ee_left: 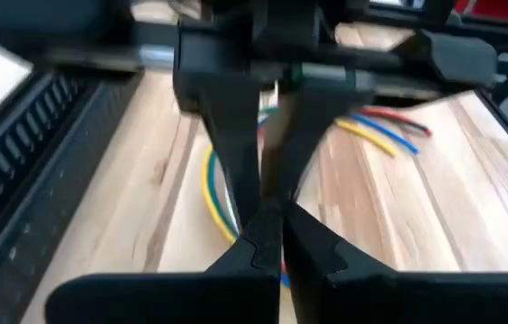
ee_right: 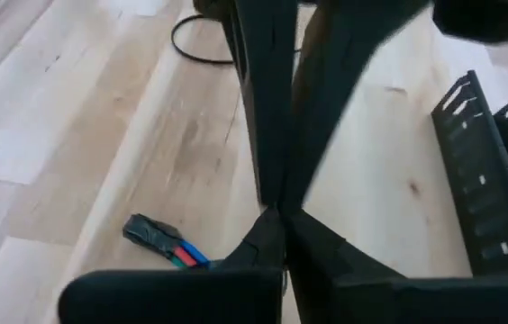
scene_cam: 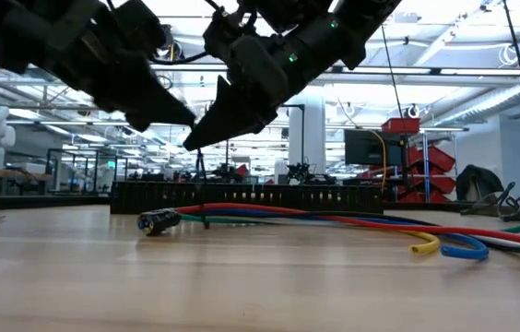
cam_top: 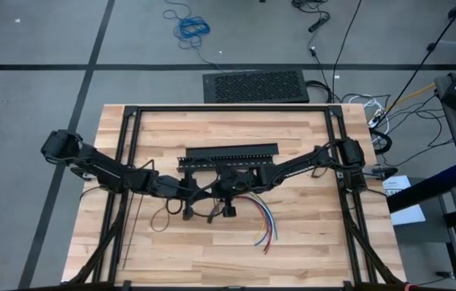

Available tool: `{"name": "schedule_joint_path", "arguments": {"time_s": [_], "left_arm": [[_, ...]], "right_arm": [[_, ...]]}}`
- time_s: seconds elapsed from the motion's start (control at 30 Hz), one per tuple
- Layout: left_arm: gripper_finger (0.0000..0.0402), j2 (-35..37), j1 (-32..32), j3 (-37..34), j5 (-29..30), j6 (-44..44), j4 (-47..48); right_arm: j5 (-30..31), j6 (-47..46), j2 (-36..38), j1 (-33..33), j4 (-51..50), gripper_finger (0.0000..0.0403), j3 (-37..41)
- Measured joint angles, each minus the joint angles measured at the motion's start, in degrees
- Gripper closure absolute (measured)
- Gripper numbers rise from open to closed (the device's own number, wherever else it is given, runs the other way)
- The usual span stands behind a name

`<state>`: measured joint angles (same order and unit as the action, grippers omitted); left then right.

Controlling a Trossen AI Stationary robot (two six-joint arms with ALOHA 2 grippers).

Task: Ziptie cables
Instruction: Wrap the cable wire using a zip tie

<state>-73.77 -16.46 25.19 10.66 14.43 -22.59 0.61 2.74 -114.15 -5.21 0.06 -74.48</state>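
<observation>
Near field, low view: the wooden table (cam_top: 309, 242) runs across the foreground. On it lie the cables (scene_cam: 352, 224), a loose bundle of red, blue, green and yellow wires. Their taped end (scene_cam: 157, 220) sits toward the middle of the table; the free ends fan out toward the table's right edge, where a yellow tip and a blue tip curl up. From above, the bundle's long axis runs from the table's middle diagonally toward the near right corner, the strands spreading at that end (cam_top: 267, 230).

Above the taped end, the two grippers meet tip to tip. The left gripper (cam_top: 189, 194) reaches in from the left edge, its fingers pressed together. The right gripper (cam_top: 226, 192) reaches in from the right edge, its fingers likewise pressed together. In the right wrist view the two pairs of dark fingers touch at their points above the wood, with the taped end (ee_right: 150, 236) just beside them. Whether anything is pinched between either pair cannot be told. The arms themselves cover the inner part of the bundle in the high view.

A thin black ziptie loop (cam_top: 162, 218) lies on the table left of the cables, apart from them.

Beyond the grippers, a long black slotted channel (cam_top: 228, 153) lies crosswise, parallel to the far edge. A black frame (cam_top: 228, 109) borders the table.

Far field: grey floor with a black perforated mat (cam_top: 255, 86) and a blue coil (cam_top: 191, 28).
</observation>
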Motion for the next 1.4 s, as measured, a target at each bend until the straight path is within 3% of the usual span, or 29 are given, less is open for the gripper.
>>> {"name": "schedule_joint_path", "arguments": {"time_s": [0.13,0.33,0.5,0.63,0.77,0.87,1.0,1.13,1.23,1.4], "left_arm": [[0.0364,6.3,-3.0,0.0,0.1,2.9,9.1],[0.0355,7.2,-5.2,-1.1,10.0,3.3,8.7],[0.0354,0.8,-5.0,-2.0,11.2,3.4,0.6],[0.0354,-4.1,-6.4,-3.2,13.2,6.3,-0.5],[0.0354,-6.5,-9.4,-7.6,16.2,5.6,-15.7],[0.0354,-7.4,-11.1,-10.6,16.5,-1.3,-26.1],[0.0353,-8.8,-10.7,-12.4,13.3,-8.7,-26.8],[0.0335,-10.5,-8.1,-12.7,6.4,-14.6,-27.7],[0.0297,-12.0,-5.0,-12.6,-0.2,-17.5,-33.8],[0.0215,-14.6,-1.3,-12.4,-3.3,-17.8,-41.8]], "right_arm": [[1.9,0.1,-0.4,0.1,-2.6,0.0403,0.4],[2.5,1.1,-0.1,-0.3,-1.8,0.0403,0.3],[2.9,1.4,0.6,-1.0,-0.7,0.0403,0.3],[4.2,1.3,0.9,-2.4,1.8,0.0403,0.3],[5.3,0.8,0.9,-3.2,2.1,0.0403,0.3],[1.1,-0.9,0.9,-3.2,2.5,0.0403,0.3],[-6.7,-2.0,1.5,-2.5,3.6,0.0403,0.3],[-14.9,-2.5,2.2,-1.3,3.7,0.0403,0.3],[-19.7,-3.2,2.3,-0.5,4.3,0.0403,0.3],[-20.4,-3.0,2.3,-0.2,4.4,0.0403,0.3]]}}
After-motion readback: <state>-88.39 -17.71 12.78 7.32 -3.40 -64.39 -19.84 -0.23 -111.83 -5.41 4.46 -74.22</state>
